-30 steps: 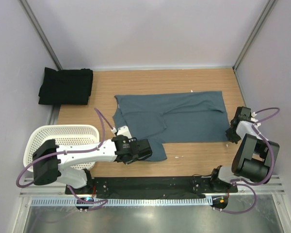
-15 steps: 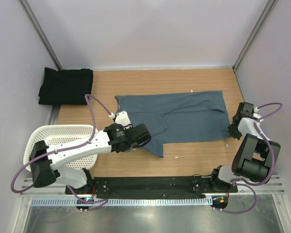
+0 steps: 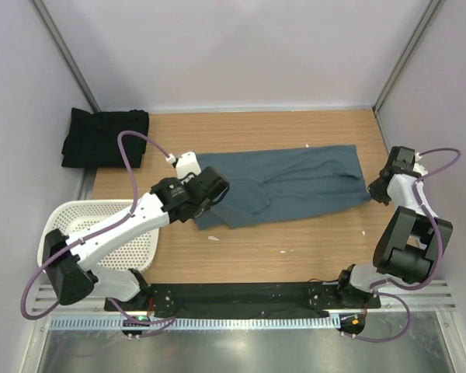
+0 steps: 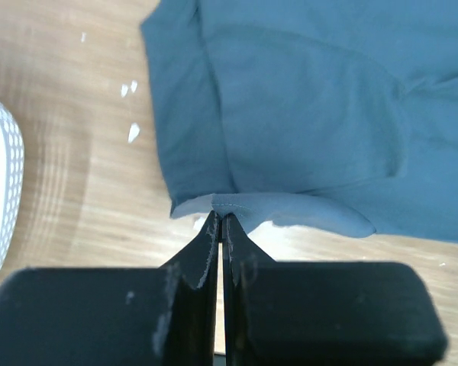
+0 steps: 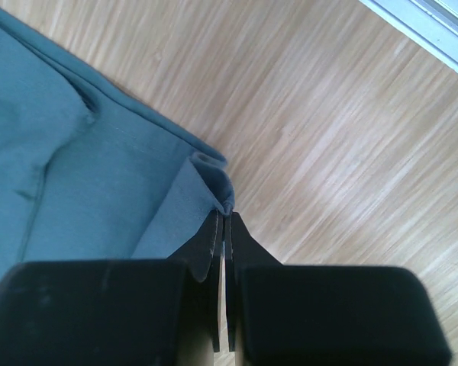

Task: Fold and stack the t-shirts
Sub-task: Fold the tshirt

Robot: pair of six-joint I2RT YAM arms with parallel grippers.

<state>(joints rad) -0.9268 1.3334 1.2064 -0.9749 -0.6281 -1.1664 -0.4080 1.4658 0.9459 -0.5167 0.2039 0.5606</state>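
Observation:
The slate blue-grey t-shirt [image 3: 287, 183] lies spread across the middle of the wooden table, its near edge lifted at both ends. My left gripper [image 4: 220, 216] is shut on the shirt's near left hem [image 4: 237, 203], and that edge hangs raised over the wood. My right gripper [image 5: 225, 214] is shut on the shirt's near right corner [image 5: 214, 177], which bunches at the fingertips. In the top view the left gripper [image 3: 210, 186] is over the shirt's left end and the right gripper [image 3: 377, 189] at its right edge. A folded black t-shirt [image 3: 105, 138] rests at the far left corner.
A white perforated basket [image 3: 101, 233] stands at the near left, partly under the left arm. Small white scraps [image 3: 213, 238] lie on the wood near the shirt. Grey walls close in the table on three sides.
Both grippers have carried the shirt's near edge away from the arms' bases, towards the far side. The left arm swung up and left, the right gripper closed on the corner and moved up.

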